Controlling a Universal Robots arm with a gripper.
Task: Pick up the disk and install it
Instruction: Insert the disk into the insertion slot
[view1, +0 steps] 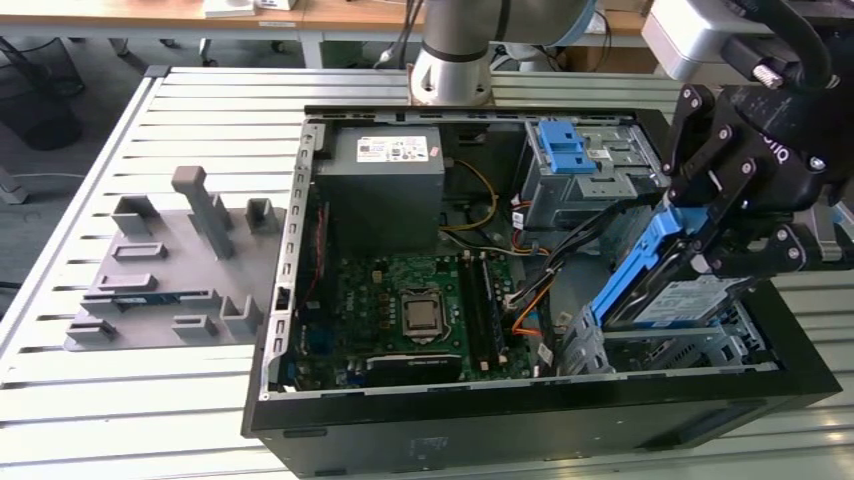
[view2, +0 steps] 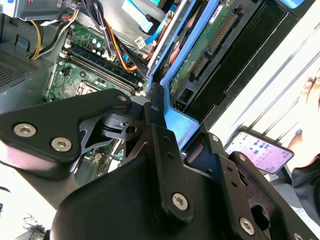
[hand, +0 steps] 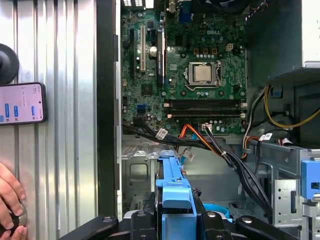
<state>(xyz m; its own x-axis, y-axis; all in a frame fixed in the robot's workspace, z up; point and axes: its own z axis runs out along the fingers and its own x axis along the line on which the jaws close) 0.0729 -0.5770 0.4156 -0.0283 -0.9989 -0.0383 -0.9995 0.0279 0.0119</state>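
The hand (view1: 702, 262) clasps the disk (view1: 638, 285), its blue-and-white label (view1: 686, 302) unreadable.

exterior view overlooks the case (view1: 534, 420); both wrist views (close) share motherboard (view2: 82, 75) (hand: 175, 50).

The gripper (view1: 707, 245) hangs tilted downward, fingers (view1: 747, 245) clamped tight.
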